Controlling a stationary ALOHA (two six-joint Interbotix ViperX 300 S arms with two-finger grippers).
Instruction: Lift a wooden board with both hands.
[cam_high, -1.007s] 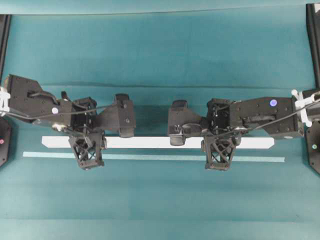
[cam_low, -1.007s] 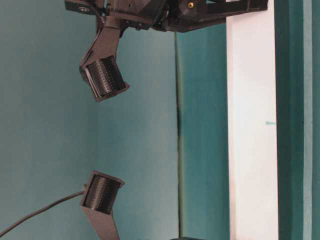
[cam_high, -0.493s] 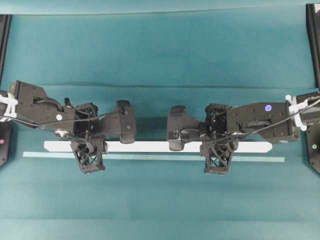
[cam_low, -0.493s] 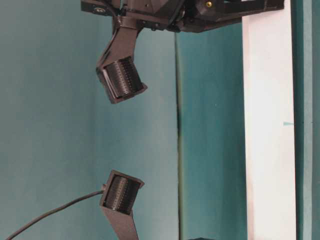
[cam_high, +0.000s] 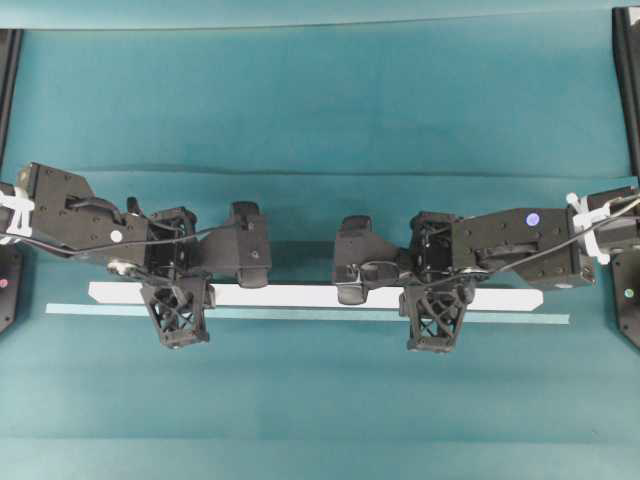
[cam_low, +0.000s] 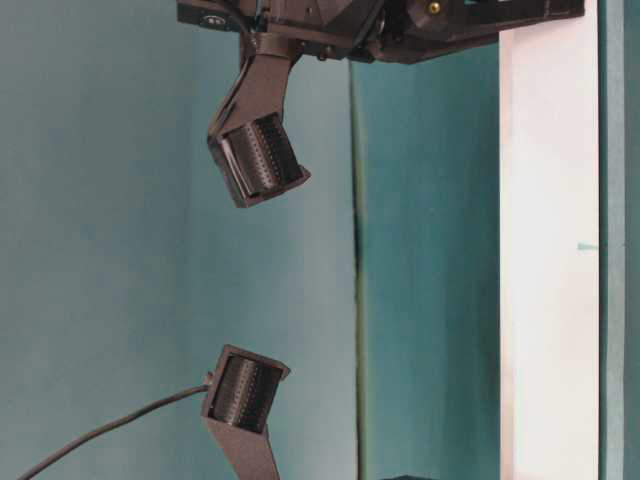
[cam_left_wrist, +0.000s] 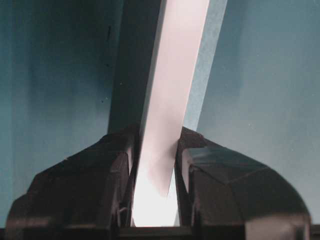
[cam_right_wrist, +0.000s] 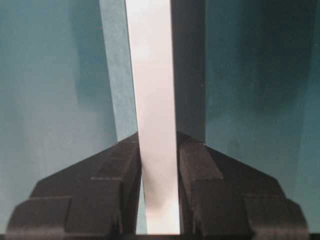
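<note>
A: Where is the board (cam_high: 300, 295)?

B: It runs across the middle of the overhead view, level, down on the teal table (cam_high: 320, 100). The thin pale strip of tape (cam_high: 520, 319) lies just beside it on the near side. Both arms cover parts of the board, and the tape passes under the lattice fingers.

A: Do the grippers have it?

B: Yes. In the left wrist view the left gripper (cam_left_wrist: 155, 170) has its fingers (cam_left_wrist: 90, 185) pressed against both edges of the board. The right gripper (cam_right_wrist: 159, 170) is clamped on it the same way, narrowly parted by the board's width.

A: Is it off the table?

B: A dark shadow runs beside it in both wrist views, but it is down on the table. The table-level view is turned sideways and cuts off both ends of the board, so any gap beneath is hard to judge there.
</note>
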